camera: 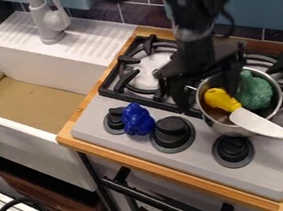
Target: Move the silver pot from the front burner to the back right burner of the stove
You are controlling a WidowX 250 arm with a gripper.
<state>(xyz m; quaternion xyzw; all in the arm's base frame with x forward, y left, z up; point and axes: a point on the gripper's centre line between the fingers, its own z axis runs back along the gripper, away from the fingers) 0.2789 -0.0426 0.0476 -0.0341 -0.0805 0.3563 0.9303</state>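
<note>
The gripper (207, 91) hangs above the back left part of a metal pot (222, 125), its fingers spread apart with nothing seen between them. The pot stands on the right side of the stove. In it, a toy knife has a yellow handle (220, 100) inside and a white blade (261, 123) sticking out over the front right rim. A green, bumpy toy (255, 91) lies to the right of the handle, close to the right finger. A dark blue toy (137, 119) rests on the stove's front panel, among the knobs.
Black grates (126, 74) cover the stove's back part, and black knobs (172, 131) stand along its front. To the left is a white sink (35, 58) with a grey faucet (47, 21). A tiled wall (136, 9) rises behind.
</note>
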